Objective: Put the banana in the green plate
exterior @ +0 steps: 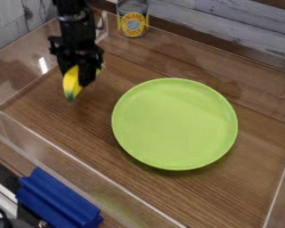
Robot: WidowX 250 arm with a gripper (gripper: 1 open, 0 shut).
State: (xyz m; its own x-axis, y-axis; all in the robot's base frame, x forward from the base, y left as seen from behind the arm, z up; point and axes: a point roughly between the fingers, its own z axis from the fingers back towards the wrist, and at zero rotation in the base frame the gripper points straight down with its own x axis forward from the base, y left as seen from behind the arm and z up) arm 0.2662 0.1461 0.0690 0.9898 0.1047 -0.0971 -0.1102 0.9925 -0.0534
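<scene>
The small yellow banana hangs just above the wooden table, clamped between the black fingers of my gripper, which is shut on it. Only its lower part shows below the fingers. The black arm rises straight up from there at the upper left. The large round green plate lies flat on the table to the right of the gripper, a short gap away, with nothing on it.
A yellow-labelled can stands at the back near the wall. A blue object lies at the front left corner. Clear plastic walls border the wooden table on the left and front.
</scene>
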